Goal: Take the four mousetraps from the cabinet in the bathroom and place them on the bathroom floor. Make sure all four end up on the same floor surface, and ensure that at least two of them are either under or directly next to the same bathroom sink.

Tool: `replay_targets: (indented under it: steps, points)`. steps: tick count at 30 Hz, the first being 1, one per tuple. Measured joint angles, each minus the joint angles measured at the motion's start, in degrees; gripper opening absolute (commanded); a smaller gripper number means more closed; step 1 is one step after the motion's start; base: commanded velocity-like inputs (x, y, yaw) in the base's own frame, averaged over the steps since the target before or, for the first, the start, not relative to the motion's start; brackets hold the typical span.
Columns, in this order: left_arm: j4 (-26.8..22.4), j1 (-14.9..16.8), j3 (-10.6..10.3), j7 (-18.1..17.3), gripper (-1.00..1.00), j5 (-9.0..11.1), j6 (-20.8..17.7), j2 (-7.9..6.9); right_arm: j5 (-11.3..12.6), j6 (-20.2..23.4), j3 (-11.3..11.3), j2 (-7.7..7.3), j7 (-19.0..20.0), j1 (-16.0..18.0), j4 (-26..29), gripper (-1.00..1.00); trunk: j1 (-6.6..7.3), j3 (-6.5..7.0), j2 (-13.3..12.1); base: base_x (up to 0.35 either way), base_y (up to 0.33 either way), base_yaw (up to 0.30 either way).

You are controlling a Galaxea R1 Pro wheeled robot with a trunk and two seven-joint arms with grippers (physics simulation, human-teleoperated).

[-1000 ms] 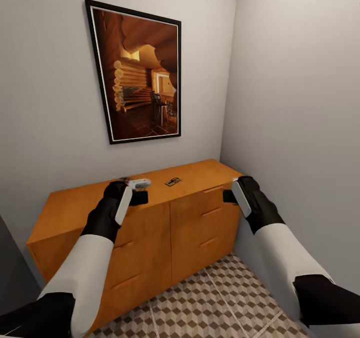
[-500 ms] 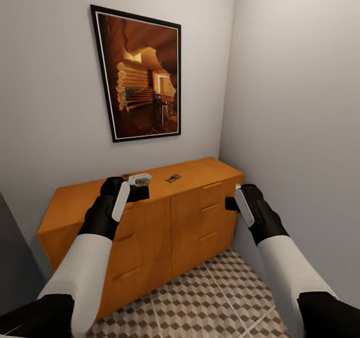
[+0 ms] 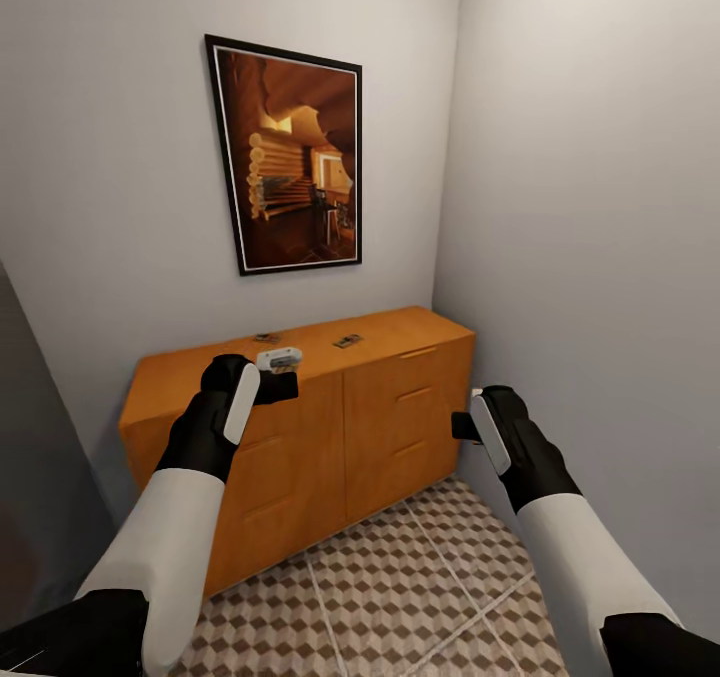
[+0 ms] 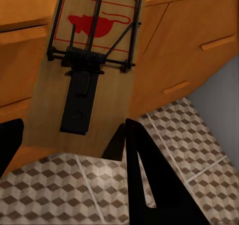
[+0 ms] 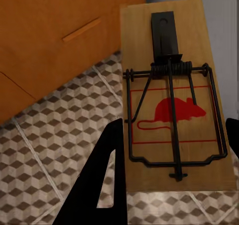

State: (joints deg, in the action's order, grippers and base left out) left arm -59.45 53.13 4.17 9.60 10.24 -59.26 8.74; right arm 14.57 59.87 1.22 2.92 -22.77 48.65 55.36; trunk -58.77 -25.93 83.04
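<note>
Each claw, left [image 4: 69, 135] and right [image 5: 169, 150], grips a trap lengthwise along its fingers, floor [image 3: 430, 577] below both, while two traps [image 3: 347, 340] lie on the cabinet [image 3: 380, 427] ahead.

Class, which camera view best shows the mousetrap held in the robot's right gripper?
The right wrist view: the held mousetrap shows its whole face there, spring, wire bar and red mouse print. In the head view the right gripper hides it. The left wrist view shows a different trap.
</note>
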Motion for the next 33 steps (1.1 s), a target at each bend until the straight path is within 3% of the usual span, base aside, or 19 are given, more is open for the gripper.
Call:
replay_targets:
  steps: [17,33]
  points:
    - [0.09,0.00,-0.30,0.08,-1.00,-0.01,0.33,0.09,0.11,0.01,0.00,0.00,0.08,0.00,0.07,-1.00,0.00,0.04,0.00,-0.339,0.000,-0.014]
    - [0.49,0.01,-0.36,0.18,-1.00,0.08,0.36,0.10,0.04,0.02,-0.08,-0.03,0.01,-0.01,0.09,-1.00,0.04,0.75,0.00,-0.045,0.000,-0.233]
